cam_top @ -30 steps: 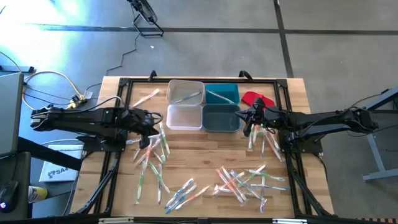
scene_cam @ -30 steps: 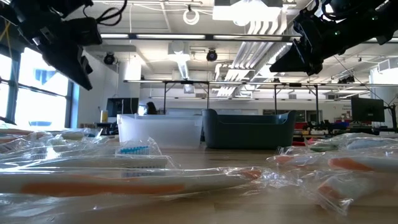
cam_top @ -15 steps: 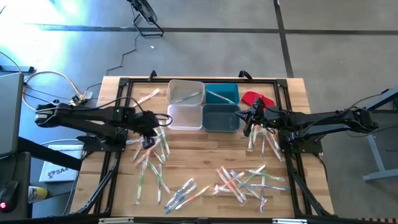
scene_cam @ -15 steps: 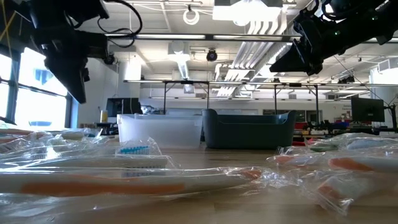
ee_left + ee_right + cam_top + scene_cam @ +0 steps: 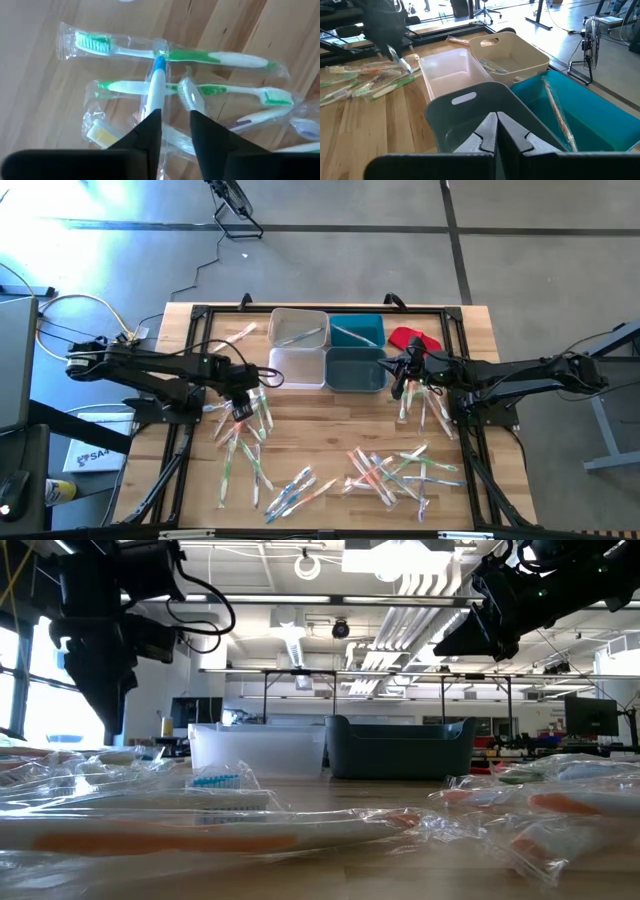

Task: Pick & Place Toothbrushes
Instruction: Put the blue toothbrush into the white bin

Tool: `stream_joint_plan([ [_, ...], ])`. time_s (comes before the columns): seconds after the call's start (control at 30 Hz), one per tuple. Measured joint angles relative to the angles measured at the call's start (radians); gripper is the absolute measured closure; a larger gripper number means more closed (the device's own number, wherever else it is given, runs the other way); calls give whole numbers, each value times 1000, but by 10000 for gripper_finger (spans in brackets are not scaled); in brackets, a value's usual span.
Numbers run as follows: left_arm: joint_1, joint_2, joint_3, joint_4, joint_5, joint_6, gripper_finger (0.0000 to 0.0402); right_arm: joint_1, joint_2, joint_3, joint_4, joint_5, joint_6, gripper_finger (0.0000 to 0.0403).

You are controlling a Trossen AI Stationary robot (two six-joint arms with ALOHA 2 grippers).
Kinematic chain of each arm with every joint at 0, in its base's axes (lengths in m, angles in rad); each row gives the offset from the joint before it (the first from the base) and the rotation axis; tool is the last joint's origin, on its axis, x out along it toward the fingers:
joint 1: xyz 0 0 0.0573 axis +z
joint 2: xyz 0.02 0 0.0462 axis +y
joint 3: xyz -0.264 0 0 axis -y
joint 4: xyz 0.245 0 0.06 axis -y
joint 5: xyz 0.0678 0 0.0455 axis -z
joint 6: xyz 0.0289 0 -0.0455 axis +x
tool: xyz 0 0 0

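**Left pincer poised over the wrapped toothbrushes, before the grasp**

The left pincer (image 5: 240, 409) hovered over the left cluster of toothbrushes (image 5: 245, 430) on the wooden desk (image 5: 340, 430), its two fingers parted by a narrow gap and holding nothing. In the left wrist view, a blue-handled toothbrush (image 5: 156, 85) in clear wrapping lay in line with that gap, crossing two green-handled ones (image 5: 200, 55). The right pincer (image 5: 399, 383) waited beside the dark grey bin (image 5: 356, 369), its fingers pressed together and empty. More toothbrushes lay scattered near the desk's front edge (image 5: 385, 470), and a few already rested in the beige bin (image 5: 298, 327) and the teal bin (image 5: 357, 330). The step in hand appeared to be the approach to a pick; the next move would call for lowering astride the blue handle and closing without catching neighbouring wrappers.
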Motion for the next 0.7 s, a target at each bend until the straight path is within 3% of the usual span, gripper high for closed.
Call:
stream_joint_plan([
  [0.3,0,10,-1,7,-3,-10,281,0,0,0,0,0,0,401],
  [0.53,0,10,-1,38,-21,-99,281,0,0,0,0,0,0,401],
  [0.7,0,10,-1,27,-29,-69,281,0,0,0,0,0,0,400],
])
